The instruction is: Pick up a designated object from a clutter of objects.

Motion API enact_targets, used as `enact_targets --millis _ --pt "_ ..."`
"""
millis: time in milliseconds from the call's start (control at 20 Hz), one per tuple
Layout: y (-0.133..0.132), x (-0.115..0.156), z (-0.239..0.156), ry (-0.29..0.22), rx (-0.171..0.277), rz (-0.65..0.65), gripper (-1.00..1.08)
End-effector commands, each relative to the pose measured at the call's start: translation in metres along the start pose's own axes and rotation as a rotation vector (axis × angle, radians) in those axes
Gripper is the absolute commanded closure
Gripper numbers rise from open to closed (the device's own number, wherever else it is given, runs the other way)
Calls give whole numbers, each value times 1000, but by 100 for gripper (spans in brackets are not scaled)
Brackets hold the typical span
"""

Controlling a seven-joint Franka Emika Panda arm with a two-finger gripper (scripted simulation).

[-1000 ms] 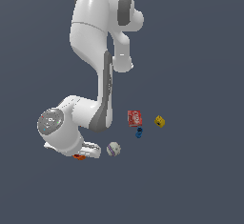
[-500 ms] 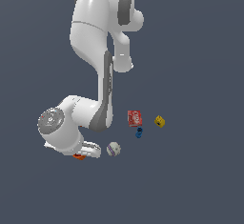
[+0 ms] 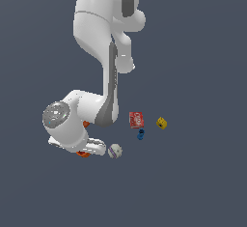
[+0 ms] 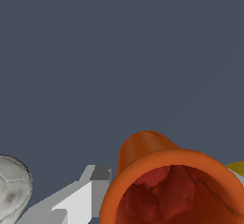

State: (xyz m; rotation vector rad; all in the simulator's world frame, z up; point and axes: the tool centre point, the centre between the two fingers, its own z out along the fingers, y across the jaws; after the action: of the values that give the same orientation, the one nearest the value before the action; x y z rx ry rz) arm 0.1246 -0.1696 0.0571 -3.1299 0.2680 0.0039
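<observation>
Wrist view is showing the orange cup filling the near part of the picture, its open rim turned toward the camera and its reddish hollow inside plainly visible. One pale grey finger of the gripper is lying just beside the cup's wall, on the side toward the baseball. The other finger is hidden behind the cup, so whether the jaws are already pressing on the cup or merely straddling it cannot be told from here.

Set against the two earlier exterior pictures, the arm is shifting slightly up and to the right in the picture, and the cup is moving with it, still peeking out as a small orange sliver under the hand. The baseball is sitting just beside the hand on the exterior view's right, unmoved. The red box, the small blue piece and the yellow die are also holding their places, well apart from the hand.

That shift probably means the grasp is made and the lift is the step in hand; the cup is leaving its spot on the counter as far as the exterior view shows. A sliver of yellow is showing past the cup's rim, possibly the lemon, though too little of it is visible to be sure.
</observation>
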Motion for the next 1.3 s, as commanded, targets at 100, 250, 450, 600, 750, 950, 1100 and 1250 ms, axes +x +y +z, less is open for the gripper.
enact_targets --millis 100,250,450,600,750,950,1100,1250 --pt "-13 -14 -19 2 1 -1 108" --pt "-25 -26 -36 2 1 -1 108" --pt "-43 -47 -62 2 1 -1 108" --pt "-57 -62 -83 2 1 -1 108" --pt "-71 -78 -104 2 1 -1 108" --pt "-91 -100 -133 2 1 -1 108" --pt "-106 -116 -156 2 0 -1 108" --pt "-122 -133 -179 2 -1 -1 108"
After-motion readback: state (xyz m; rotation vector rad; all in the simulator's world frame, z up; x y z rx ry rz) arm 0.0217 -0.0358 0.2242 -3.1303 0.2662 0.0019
